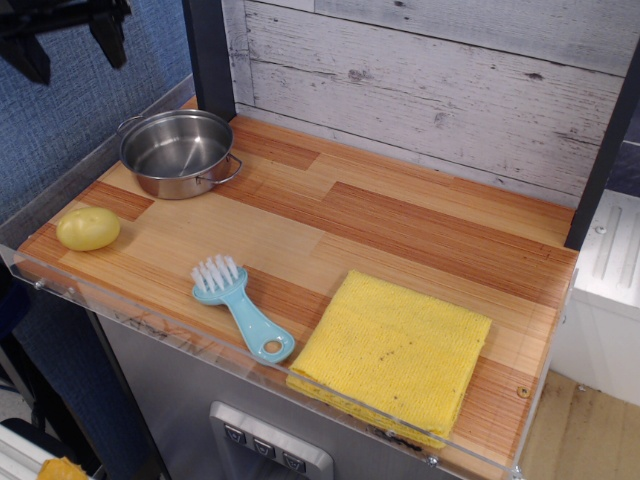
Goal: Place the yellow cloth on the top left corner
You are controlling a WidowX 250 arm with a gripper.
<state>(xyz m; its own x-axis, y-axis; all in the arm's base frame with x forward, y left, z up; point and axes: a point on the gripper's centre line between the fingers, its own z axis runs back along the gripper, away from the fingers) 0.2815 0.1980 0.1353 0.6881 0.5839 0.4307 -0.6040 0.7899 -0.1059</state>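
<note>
Your gripper (65, 35) hangs high at frame's 10 o'clock, off bench (400, 215), only dark underside showing; jaws' opening unreadable, nothing visibly held. Yellow cloth (392, 348) lies flat at bench's 5 o'clock edge. Top left corner (250, 135) sits beside steel pot (180, 152).

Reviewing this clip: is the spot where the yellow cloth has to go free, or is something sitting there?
Not free. The steel pot sits in the top left corner, by the black post. The yellow cloth lies at the opposite end near the front edge; bare tabletop lies between them.
</note>
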